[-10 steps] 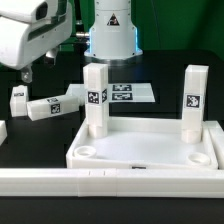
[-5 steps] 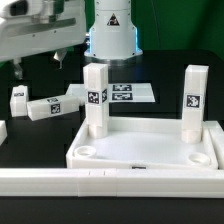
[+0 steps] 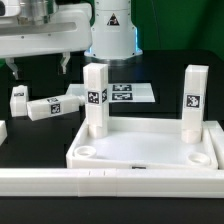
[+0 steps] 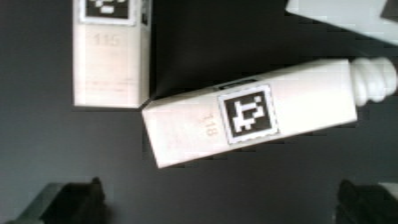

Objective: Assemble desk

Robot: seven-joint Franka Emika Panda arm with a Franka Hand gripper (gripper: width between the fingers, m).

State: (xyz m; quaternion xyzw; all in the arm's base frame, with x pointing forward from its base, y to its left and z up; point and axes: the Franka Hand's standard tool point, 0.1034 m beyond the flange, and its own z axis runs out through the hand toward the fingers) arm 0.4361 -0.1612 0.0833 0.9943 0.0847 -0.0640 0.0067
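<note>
Matte black counter (image 3: 30, 140) spreads across the whole scene. A green backdrop lies behind it, and the arm's white base (image 3: 110, 30) stands at the far edge. The marker board (image 3: 128, 93) lies flat just in front of that base. A long low white rail (image 3: 100, 181) runs along the near edge.

The desk top (image 3: 145, 147), a white rimmed tray, sits on the counter just behind the rail. It carries two tagged legs standing upright in its far corners, one towards the exterior view's left (image 3: 96, 100) and one towards the right (image 3: 194, 100). Two round sockets show at its near corners.

Two more legs lie loose on the counter to the exterior view's left of the tray, close together. One is slanted with a round peg at its end (image 3: 55, 106) (image 4: 267, 110), and the other lies beside it (image 3: 18, 100) (image 4: 111, 50).

The jaws hang above these loose legs, spread wide and gripping nothing. Both dark fingertips (image 4: 71, 200) are clear of the parts.
</note>
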